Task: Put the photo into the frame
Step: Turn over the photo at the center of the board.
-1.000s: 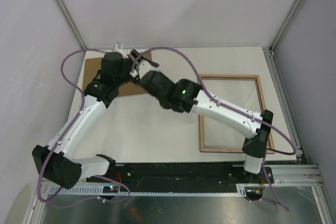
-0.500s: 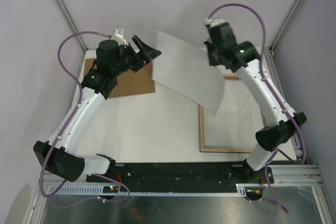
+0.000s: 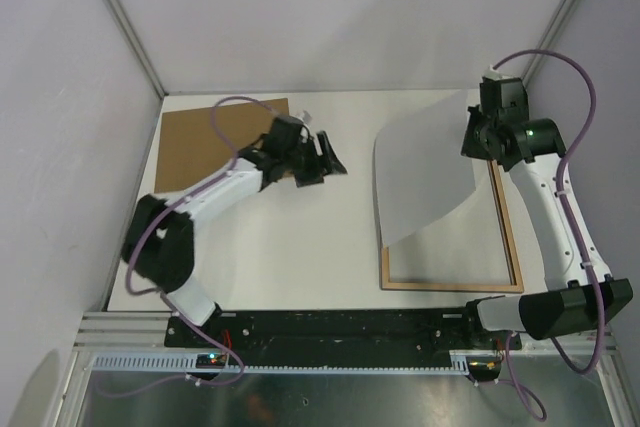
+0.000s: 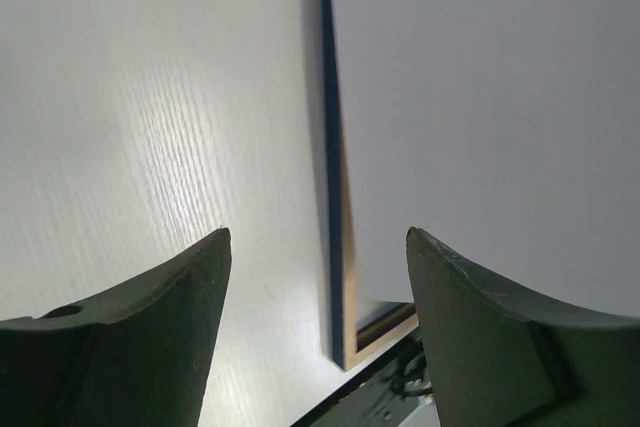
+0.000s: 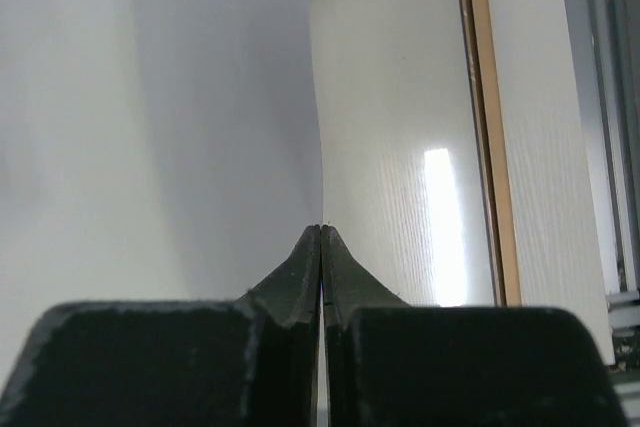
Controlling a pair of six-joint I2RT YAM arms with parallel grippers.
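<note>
The photo point(image 3: 425, 177) shows only its blank white back and hangs curved over the frame's left half. My right gripper point(image 3: 476, 139) is shut on the photo's far right edge, and in the right wrist view the jaws point(image 5: 320, 232) pinch the sheet point(image 5: 150, 97) edge-on. The frame point(image 3: 450, 284) lies flat at the right with its light wood side up; it appears as a wood strip point(image 5: 492, 147) in the right wrist view and as a navy edge point(image 4: 333, 247) in the left wrist view. My left gripper point(image 3: 335, 158) is open and empty over the table's middle, its fingers point(image 4: 130, 337) pointing toward the frame.
A brown backing board point(image 3: 200, 142) lies flat at the far left, partly under my left arm. The white table point(image 3: 300, 247) is bounded by grey walls with metal rails, and a black base rail point(image 3: 340, 332) runs along the near edge.
My right arm swung right, carrying the photo from over the table beside the board to above the frame. My left arm folded down and its gripper moved toward the table's middle.
</note>
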